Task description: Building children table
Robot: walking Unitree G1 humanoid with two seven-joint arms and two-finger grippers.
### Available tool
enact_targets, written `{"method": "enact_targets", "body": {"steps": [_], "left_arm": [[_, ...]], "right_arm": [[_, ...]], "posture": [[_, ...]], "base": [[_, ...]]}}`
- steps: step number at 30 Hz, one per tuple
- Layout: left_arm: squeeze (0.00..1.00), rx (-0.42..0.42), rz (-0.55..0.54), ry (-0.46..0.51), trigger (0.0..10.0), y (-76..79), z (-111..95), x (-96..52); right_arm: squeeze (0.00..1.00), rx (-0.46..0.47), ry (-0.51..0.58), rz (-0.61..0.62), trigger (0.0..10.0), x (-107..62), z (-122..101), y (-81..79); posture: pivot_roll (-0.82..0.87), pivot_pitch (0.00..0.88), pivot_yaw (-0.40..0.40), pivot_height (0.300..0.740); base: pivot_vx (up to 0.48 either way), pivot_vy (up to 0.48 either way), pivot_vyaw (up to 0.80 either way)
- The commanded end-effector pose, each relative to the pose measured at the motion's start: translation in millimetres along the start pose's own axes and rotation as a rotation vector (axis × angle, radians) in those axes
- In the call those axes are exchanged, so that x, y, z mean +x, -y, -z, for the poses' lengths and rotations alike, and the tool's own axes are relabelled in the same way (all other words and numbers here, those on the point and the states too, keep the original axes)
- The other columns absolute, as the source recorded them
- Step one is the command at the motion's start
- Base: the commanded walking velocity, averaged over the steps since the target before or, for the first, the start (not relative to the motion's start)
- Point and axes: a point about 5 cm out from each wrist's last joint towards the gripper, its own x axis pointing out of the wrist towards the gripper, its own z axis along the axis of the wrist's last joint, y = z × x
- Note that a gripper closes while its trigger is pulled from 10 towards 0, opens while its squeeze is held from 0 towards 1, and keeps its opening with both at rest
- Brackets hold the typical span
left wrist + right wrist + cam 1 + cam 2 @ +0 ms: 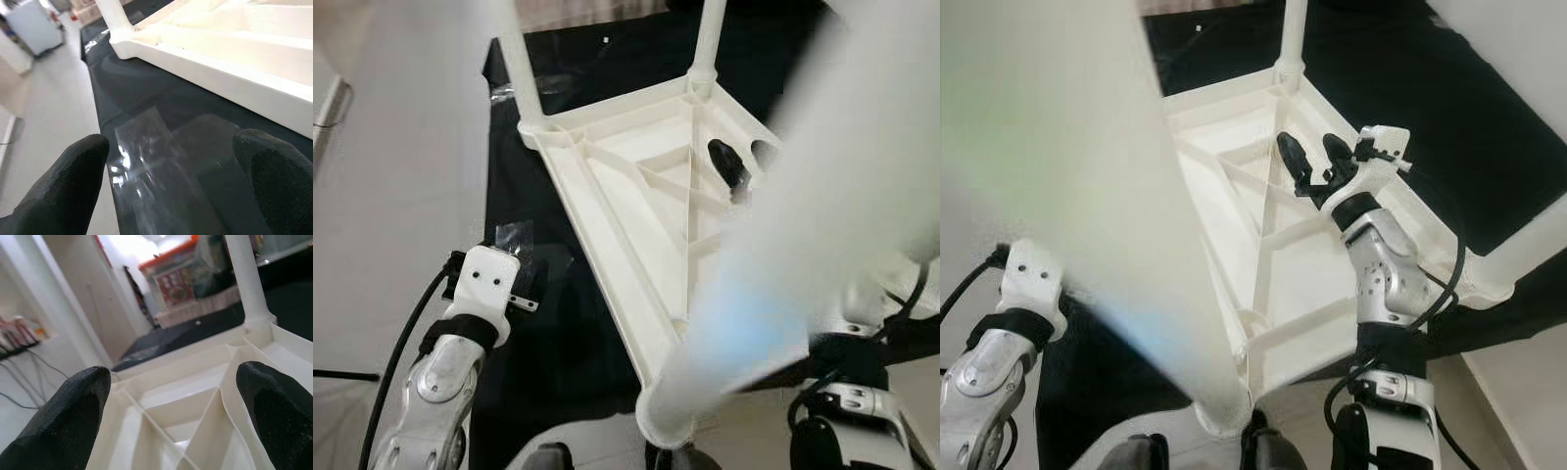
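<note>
Hovering over upturned table [1263,284]: right gripper [1315,164], fingers apart.

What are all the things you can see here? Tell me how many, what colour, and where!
Tabletop: one, white, ribbed, upside down on the mat.
Legs: at least three, white, standing up from the tabletop's corners; nearer ones blurred.
Mat: one, black, on the work table under the tabletop.
Tape: clear patch, on the mat's left edge.
Floor: pale grey, around the work table.
Left gripper: black jaws open, over the tape.
Right gripper: black jaws open, over the tabletop's ribs.
</note>
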Motion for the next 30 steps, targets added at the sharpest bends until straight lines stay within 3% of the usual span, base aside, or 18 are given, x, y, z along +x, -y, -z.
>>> {"method": "enact_targets", "body": {"steps": [1,15,22,27,30], "left_arm": [[0.0,0.014,0.003,-0.026,10.0,0.7,6,-0.9],[0.0,-0.036,0.047,-0.016,10.0,5.3,9,-3.7],[0.0,-0.062,0.015,-0.091,10.0,6.2,28,-14.7],[0.0,-0.111,0.068,-0.121,10.0,17.2,33,-24.5],[0.0,-0.208,0.249,-0.086,10.0,46.1,22,-36.2]], "right_arm": [[0.0,0.011,-0.001,0.001,10.0,-5.1,3,-0.7],[0.0,-0.03,-0.062,0.0,10.0,-13.3,20,-9.0],[0.0,-0.151,-0.219,-0.002,10.0,-22.9,53,-22.2],[0.0,-0.21,-0.29,-0.009,10.0,-27.2,69,-30.3],[0.0,-0.231,-0.339,-0.076,10.0,-30.7,83,-47.9]], "posture": [[0.12,0.18,0.007,0.74],[0.11,0.185,0.009,0.74],[0.1,0.182,0.008,0.74],[0.1,0.181,0.004,0.74],[0.1,0.182,-0.006,0.74]], "base": [[-0.3,0.0,0.0],[-0.059,0.0,0.0],[0.0,0.0,0.0],[0.0,0.0,0.0],[0.0,0.0,0.0]]}}
